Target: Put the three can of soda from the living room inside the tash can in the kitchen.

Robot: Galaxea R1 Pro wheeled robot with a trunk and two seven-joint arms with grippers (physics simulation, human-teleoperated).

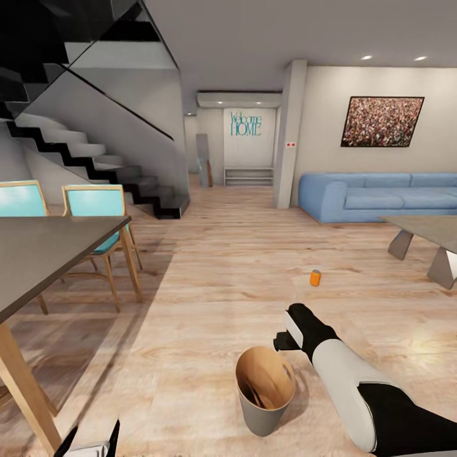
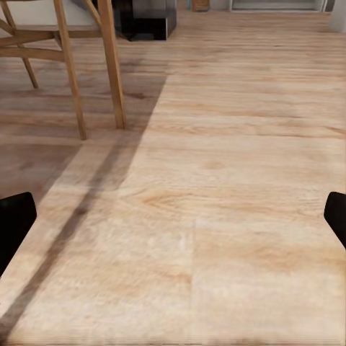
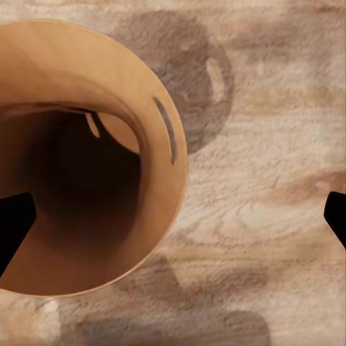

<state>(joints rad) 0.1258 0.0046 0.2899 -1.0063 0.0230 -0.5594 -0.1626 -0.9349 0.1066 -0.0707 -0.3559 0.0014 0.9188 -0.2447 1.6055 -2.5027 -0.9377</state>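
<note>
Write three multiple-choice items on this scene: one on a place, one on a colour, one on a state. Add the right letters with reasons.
1. Where does the orange soda can stand?
A. on the floor
B. on the sofa
C. inside the trash can

2. What colour is the sofa?
A. red
B. light blue
C. green

3. How is the right hand?
A. shut on a can
B. shut, empty
C. open

Answers: 1 A, it stands on bare wood floor beyond the trash can. 2 B, the cushions are pale blue. 3 C, its fingertips sit far apart, holding nothing.
</note>
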